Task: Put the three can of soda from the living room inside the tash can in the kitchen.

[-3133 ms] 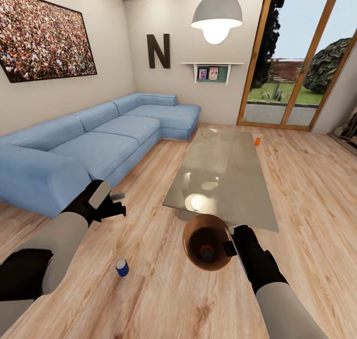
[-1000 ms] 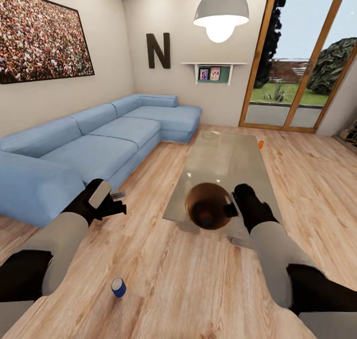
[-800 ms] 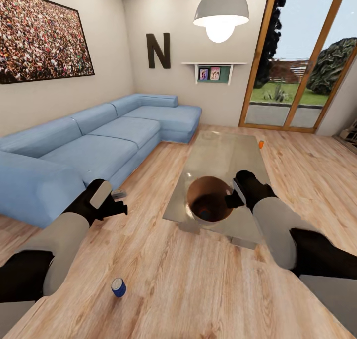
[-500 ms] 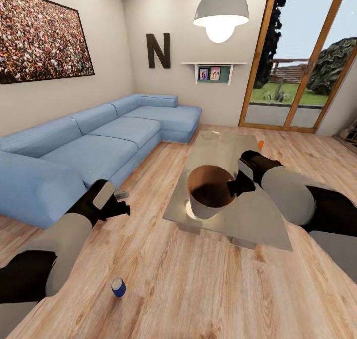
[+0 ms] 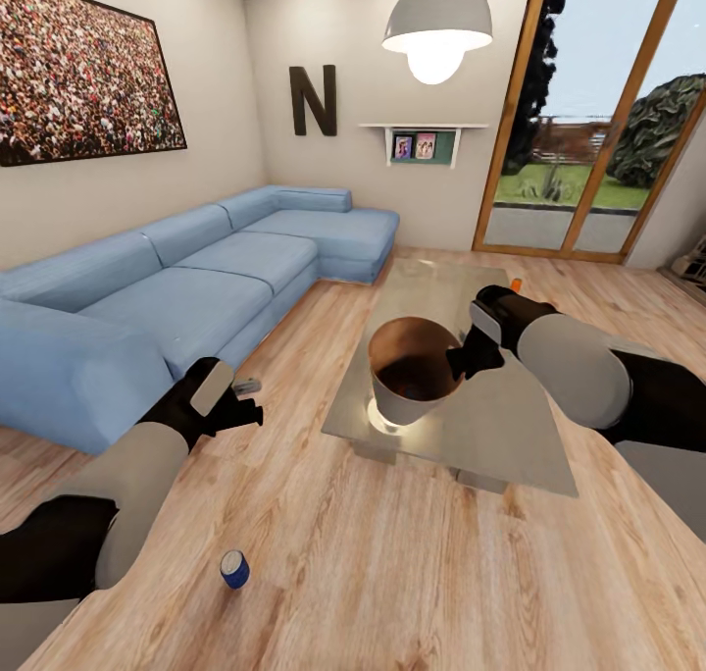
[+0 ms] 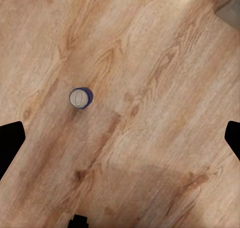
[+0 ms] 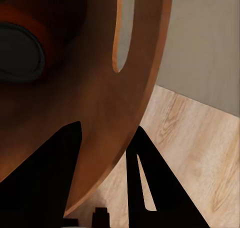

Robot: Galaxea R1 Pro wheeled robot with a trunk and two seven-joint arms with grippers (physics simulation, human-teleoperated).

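- Far left of the head view: blue corner sofa [image 5: 196, 288] along the wall, so this is the living room; no kitchen to be seen.
- Lower left: left gripper [image 5: 231, 408] hangs over the plank floor [image 5: 412, 563]. In the left wrist view its dark fingertips [image 6: 10, 143] sit at opposite frame edges, spread wide, holding nothing.
- Lower left of centre: dark blue soda can [image 5: 234, 569] stands upright on the floor, silvery top up, well apart from that gripper. It also shows in the left wrist view [image 6: 79, 98]. Not yet collected.
- Centre: the tash can [image 5: 414, 369] is held above the near end of the glass table [image 5: 490, 426], mouth tilted toward the camera. Something dark lies inside; the right wrist view shows an orange can [image 7: 22, 43] with a dark end in there. One can binned, by my reading.
- Right of centre: right gripper [image 5: 465, 360] pinches the bin's rim, one finger [image 7: 47, 173] inside the wall, the other outside.
- Upper right of the table: a second orange can [image 5: 515, 284] sits at the table's far edge.
- Judgement: roughly a third done; two cans left, then the bin must go to the kitchen.
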